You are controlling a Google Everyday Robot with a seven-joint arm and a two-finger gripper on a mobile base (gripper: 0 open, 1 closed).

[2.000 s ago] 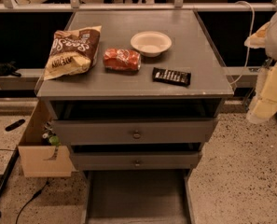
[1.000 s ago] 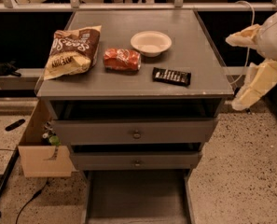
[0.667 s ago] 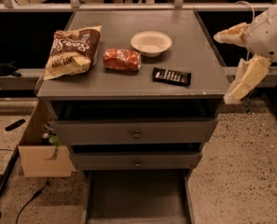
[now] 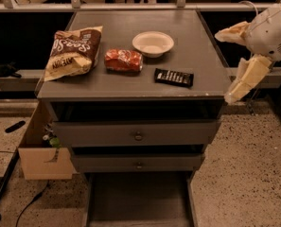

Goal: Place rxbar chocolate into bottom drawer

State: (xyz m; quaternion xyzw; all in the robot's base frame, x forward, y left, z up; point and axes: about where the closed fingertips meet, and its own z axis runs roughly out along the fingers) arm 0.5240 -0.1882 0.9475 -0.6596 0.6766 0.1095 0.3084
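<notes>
floor: speckled terrazzo | furniture: grey cabinet, cardboard box at its left | light: dim

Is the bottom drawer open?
Open: the bottom drawer sticks out, floor showing. The gripper, open, hovers beside the cabinet.

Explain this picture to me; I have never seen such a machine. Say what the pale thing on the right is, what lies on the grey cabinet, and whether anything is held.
This is one picture, from a single camera looking down at the front of a grey cabinet. The pale shape at the right is a robot's arm. It ends in its claw, two fingers spread open beside the cabinet's right edge, holding nothing. On top lie a brown-and-cream chip bag, a red soda can, a white bowl and a small black bar, the rxbar chocolate. That bar is meant for the bottom drawer, which stands pulled out near the floor.
</notes>
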